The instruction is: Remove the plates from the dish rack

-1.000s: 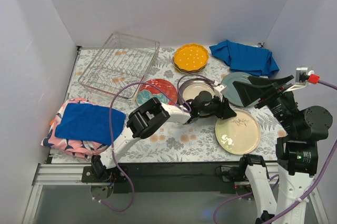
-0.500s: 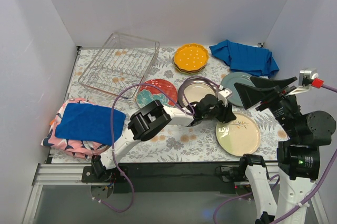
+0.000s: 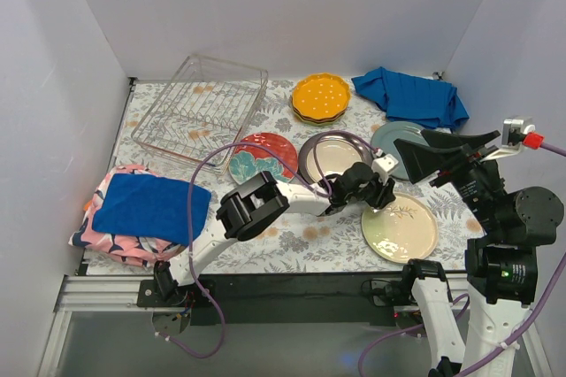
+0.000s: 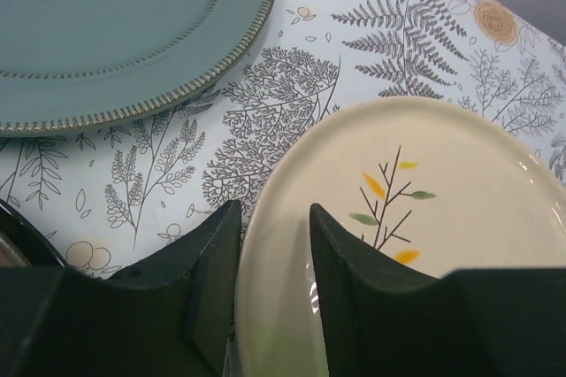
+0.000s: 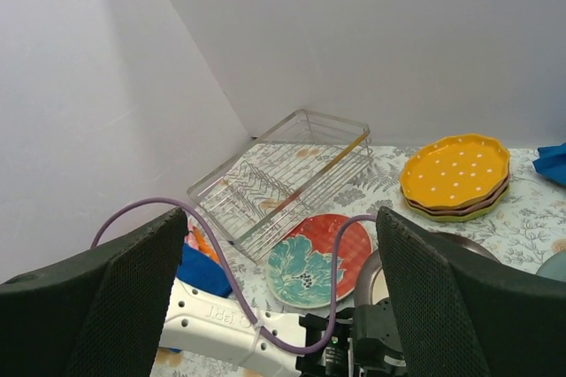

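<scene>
A: Right, rack first: where is it, and which way does it run?
B: The dish rack (image 3: 202, 111) sits at the far left of the desk (image 3: 292, 240). Long axis runs away from the arms, far end leaning a little right; open top faces up.
A: Plates?
B: Those in view lie flat on the desk, right of the rack. Orange dotted plate (image 3: 321, 96) tops a small stack at the back. Teal-red floral plate (image 3: 263, 155) is just beside the rack's near corner. Dark-rimmed glossy plate (image 3: 332, 154) comes next, then grey-teal plate (image 3: 398, 142), partly hidden in the top view. Cream sprig plate (image 3: 400, 226) lies nearest the arms.
A: Left tool?
B: Left tool (image 4: 274, 209) is low over the cream plate's far-left rim, fingers slightly apart, gripping nothing; the rim shows through the gap. In the wrist view the sprig's stem points away from the fingers.
A: Right tool?
B: Right tool (image 5: 281, 213) is high above the desk, fingers spread wide, nothing between them.
A: Other items?
B: Blue cloth (image 3: 411, 96) bunched far right; second blue cloth (image 3: 150, 204) near left, on a pink patterned bundle (image 3: 106, 244)
</scene>
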`<state>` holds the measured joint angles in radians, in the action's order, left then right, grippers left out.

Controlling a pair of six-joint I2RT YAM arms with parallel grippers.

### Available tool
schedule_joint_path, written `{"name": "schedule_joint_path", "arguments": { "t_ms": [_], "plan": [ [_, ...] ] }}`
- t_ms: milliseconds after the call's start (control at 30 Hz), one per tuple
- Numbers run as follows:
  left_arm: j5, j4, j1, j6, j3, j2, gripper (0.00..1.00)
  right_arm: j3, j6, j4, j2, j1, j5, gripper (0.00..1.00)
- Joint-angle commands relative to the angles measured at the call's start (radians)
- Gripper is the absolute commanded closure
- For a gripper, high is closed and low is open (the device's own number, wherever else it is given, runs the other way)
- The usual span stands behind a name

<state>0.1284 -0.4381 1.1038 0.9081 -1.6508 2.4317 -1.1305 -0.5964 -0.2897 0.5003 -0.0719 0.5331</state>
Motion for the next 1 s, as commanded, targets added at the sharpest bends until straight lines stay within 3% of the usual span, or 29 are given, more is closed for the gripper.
{"name": "schedule_joint_path", "arguments": {
  "t_ms": [0, 300, 500, 700, 867, 900, 967],
  "plan": [
    [-0.070, 0.035, 0.024, -0.093, -0.035, -0.052, 0.64, -0.002, 0.020, 0.021, -0.016, -0.002, -0.016, 0.07],
    [-0.084, 0.022, 0.037, -0.100, 0.039, -0.175, 0.64, 0.012, 0.036, 0.018, -0.002, -0.002, -0.015, 0.07],
    [0.006, -0.077, 0.037, -0.026, 0.164, -0.339, 0.62, -0.075, 0.141, -0.091, 0.052, -0.002, -0.048, 0.05],
    [0.065, -0.007, 0.028, 0.002, 0.195, -0.457, 0.60, -0.048, 0.190, -0.138, 0.037, -0.002, -0.082, 0.04],
    [0.111, 0.067, -0.027, 0.078, 0.232, -0.566, 0.52, 0.006, 0.204, -0.170, 0.030, -0.002, -0.094, 0.03],
    [0.152, 0.070, -0.066, 0.101, 0.264, -0.586, 0.43, 0.023, 0.205, -0.175, 0.030, -0.002, -0.094, 0.04],
    [0.169, 0.040, -0.103, 0.146, 0.321, -0.658, 0.36, 0.084, 0.208, -0.178, 0.024, -0.002, -0.087, 0.03]
  ]
}}
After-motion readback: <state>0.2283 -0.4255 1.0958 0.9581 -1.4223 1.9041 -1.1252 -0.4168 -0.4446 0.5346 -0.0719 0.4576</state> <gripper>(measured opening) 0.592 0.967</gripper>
